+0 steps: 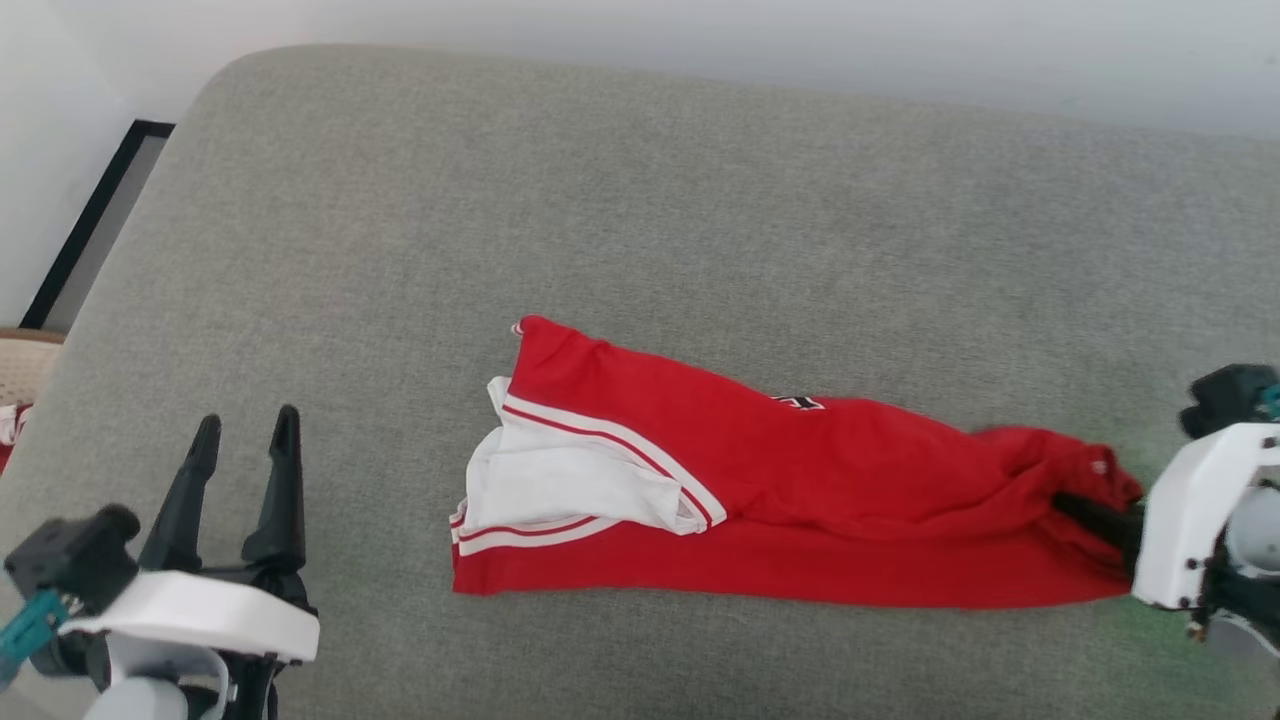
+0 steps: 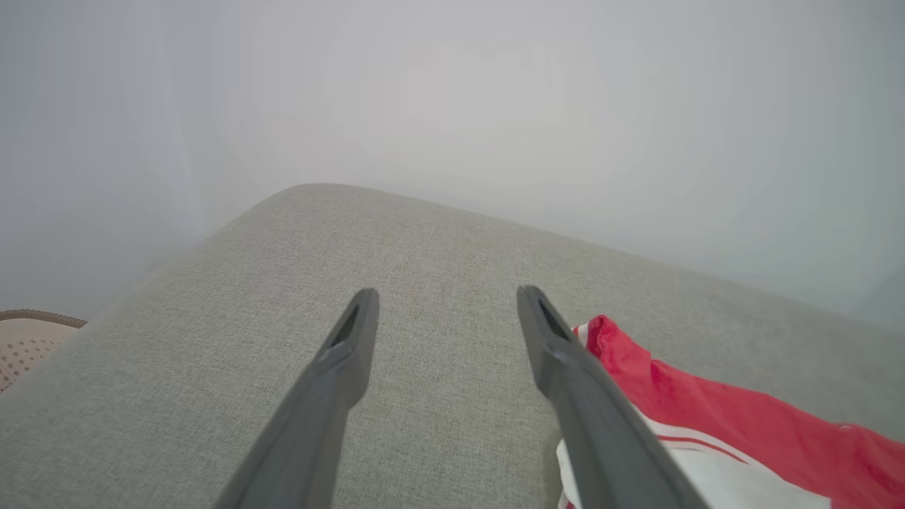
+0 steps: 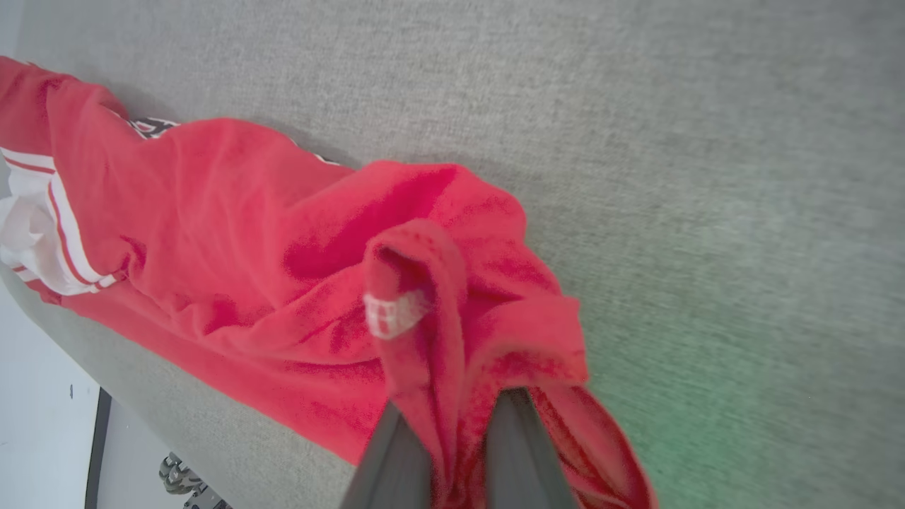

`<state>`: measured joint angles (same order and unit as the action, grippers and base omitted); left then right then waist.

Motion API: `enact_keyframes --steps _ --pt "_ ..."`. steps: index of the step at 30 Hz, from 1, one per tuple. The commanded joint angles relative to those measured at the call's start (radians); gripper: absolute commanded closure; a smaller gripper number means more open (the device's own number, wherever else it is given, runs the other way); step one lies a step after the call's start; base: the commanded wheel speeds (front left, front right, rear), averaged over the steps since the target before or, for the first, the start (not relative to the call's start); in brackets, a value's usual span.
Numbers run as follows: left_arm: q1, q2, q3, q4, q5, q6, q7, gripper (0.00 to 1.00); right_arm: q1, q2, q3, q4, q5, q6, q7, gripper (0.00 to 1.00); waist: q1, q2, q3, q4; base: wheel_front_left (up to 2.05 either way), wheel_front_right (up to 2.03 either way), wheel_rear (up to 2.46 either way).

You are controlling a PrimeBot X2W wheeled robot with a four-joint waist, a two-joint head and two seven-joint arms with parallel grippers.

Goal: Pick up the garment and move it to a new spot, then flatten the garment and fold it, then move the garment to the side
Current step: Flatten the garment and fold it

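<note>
As the right claw (image 3: 456,410) clamps shut on a bunched red fold at the near right, the garment (image 1: 800,480) lies stretched in a long, narrow band across the front of a grey cushion (image 1: 640,200). The left claw (image 1: 248,420) hovers at the near left, fingers spread wide and holding nothing, near the shirt's left end but clear of it. There a white sleeve end (image 1: 570,475) with red-and-white striped trim lies folded over the red cloth. A sliver of black, white-outlined lettering (image 1: 798,402) peeks from the upper crease, and a small white tag (image 3: 392,313) shows near the gripped fold. The fabric wrinkles toward the right. Behind the shirt the cushion runs bare to its rounded far edge, against a pale wall (image 1: 700,30). Its left edge falls away beside a woven beige object (image 1: 20,365).
</note>
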<state>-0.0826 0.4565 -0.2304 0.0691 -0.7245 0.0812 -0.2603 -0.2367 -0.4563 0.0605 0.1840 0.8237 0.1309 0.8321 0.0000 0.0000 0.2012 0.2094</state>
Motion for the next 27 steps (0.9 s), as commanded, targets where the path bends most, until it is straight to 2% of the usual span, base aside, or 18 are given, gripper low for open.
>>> enact_keyframes --steps 1,7,13,20,27 --pt "0.024 -0.023 0.034 0.001 0.027 -0.019 -0.006 0.0 0.004 -0.008 -0.013 -0.008 0.011 0.0 -0.007 1.0 0.0 0.0 -0.007 -0.008 0.0 0.0 0.0" --pt "0.081 -0.127 0.156 0.012 0.114 -0.112 -0.006 0.0 0.029 -0.058 -0.094 0.001 0.017 0.0 -0.022 1.0 0.0 0.0 -0.018 -0.032 0.0 0.0 0.0" --pt "0.101 -0.206 0.225 0.029 0.185 -0.178 -0.006 0.0 0.044 -0.124 -0.173 0.036 -0.02 0.0 -0.038 1.0 0.0 0.0 -0.022 -0.055 0.0 0.0 0.0" --pt "0.094 -0.262 0.232 0.031 0.233 -0.207 -0.006 0.0 0.022 -0.182 -0.254 0.126 -0.105 0.0 -0.072 1.0 0.0 0.0 -0.021 -0.073 0.0 0.0 0.0" --pt "0.084 -0.28 0.22 0.022 0.239 -0.212 -0.006 0.0 0.014 -0.179 -0.273 0.125 -0.126 0.0 -0.056 1.0 0.0 0.0 -0.022 -0.079 0.0 0.0 0.0"
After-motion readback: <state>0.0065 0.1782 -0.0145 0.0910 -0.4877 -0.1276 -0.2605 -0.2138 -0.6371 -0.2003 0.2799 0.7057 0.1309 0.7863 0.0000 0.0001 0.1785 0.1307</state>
